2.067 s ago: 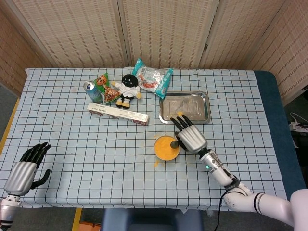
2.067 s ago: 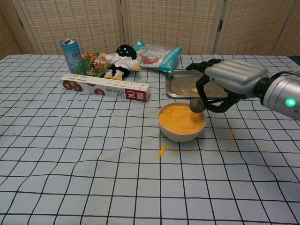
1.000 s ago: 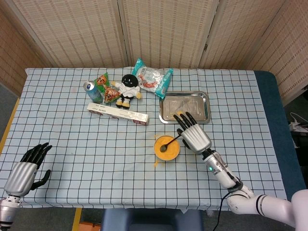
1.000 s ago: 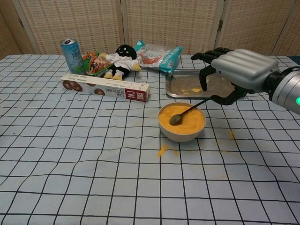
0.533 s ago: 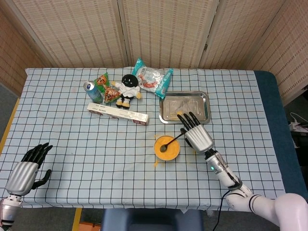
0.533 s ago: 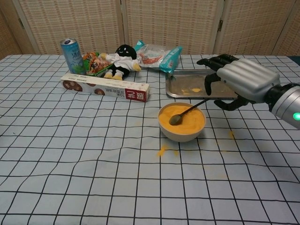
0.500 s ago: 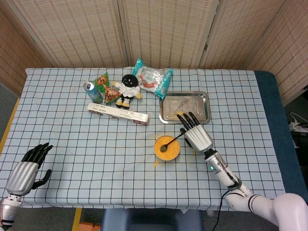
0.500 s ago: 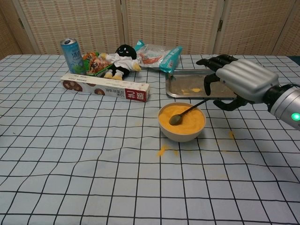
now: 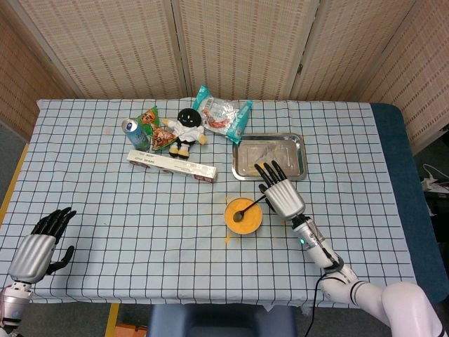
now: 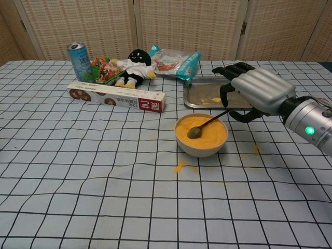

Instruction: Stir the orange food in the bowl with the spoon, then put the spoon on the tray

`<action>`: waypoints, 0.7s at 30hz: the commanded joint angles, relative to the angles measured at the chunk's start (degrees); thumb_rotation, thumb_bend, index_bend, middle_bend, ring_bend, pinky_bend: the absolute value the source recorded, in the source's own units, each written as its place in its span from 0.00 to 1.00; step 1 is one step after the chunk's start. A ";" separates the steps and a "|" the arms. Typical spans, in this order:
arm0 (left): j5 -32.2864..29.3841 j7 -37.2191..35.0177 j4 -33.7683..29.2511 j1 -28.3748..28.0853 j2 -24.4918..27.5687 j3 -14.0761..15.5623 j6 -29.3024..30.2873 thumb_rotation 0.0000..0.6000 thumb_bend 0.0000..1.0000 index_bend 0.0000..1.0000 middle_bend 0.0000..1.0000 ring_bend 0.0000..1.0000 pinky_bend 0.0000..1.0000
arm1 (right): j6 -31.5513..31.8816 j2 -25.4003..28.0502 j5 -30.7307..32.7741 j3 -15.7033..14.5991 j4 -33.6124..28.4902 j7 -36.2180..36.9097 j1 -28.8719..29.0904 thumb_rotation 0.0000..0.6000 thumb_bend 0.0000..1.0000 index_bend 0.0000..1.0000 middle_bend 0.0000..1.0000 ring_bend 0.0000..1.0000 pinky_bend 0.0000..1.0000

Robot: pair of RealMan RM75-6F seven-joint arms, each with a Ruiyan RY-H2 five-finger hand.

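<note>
A white bowl (image 9: 243, 226) (image 10: 200, 149) of orange food (image 10: 210, 136) stands mid-table, in front of the metal tray (image 9: 289, 168) (image 10: 199, 96). The dark spoon (image 9: 247, 208) (image 10: 206, 124) lies in the bowl, scoop on the food, handle leaning over the right rim. My right hand (image 9: 282, 195) (image 10: 257, 91) hovers just right of the handle's end, fingers spread and curved down, holding nothing that I can make out. My left hand (image 9: 38, 246) hovers open at the table's front left corner, seen only in the head view.
Behind the bowl to the left lie a long box (image 9: 172, 165) (image 10: 116, 96), a can (image 9: 133, 133) (image 10: 79, 59), a doll (image 9: 186, 128) (image 10: 134, 65) and snack bags (image 9: 221, 112) (image 10: 174, 59). Orange spills (image 10: 179, 167) mark the cloth in front of the bowl.
My right hand let the spoon down into the bowl, drew off to the right, then came back a little toward the handle. The left hand stayed put.
</note>
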 commanded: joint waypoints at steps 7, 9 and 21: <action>-0.23 0.00 0.03 -0.06 -0.02 -0.03 -0.19 1.00 0.47 0.00 0.00 0.00 0.11 | -0.76 -0.91 0.29 0.14 1.37 0.70 0.35 1.00 0.32 0.52 0.00 0.00 0.00; -0.32 0.04 0.02 -0.10 -0.01 -0.07 -0.26 1.00 0.47 0.00 0.00 0.00 0.11 | -0.79 -1.11 0.29 0.17 1.60 0.96 0.43 1.00 0.32 0.53 0.00 0.00 0.00; -0.10 -0.15 0.12 -0.11 0.03 0.01 -0.15 1.00 0.47 0.00 0.00 0.00 0.11 | -0.11 -1.12 0.07 0.20 1.58 0.92 0.41 1.00 0.32 0.54 0.00 0.00 0.00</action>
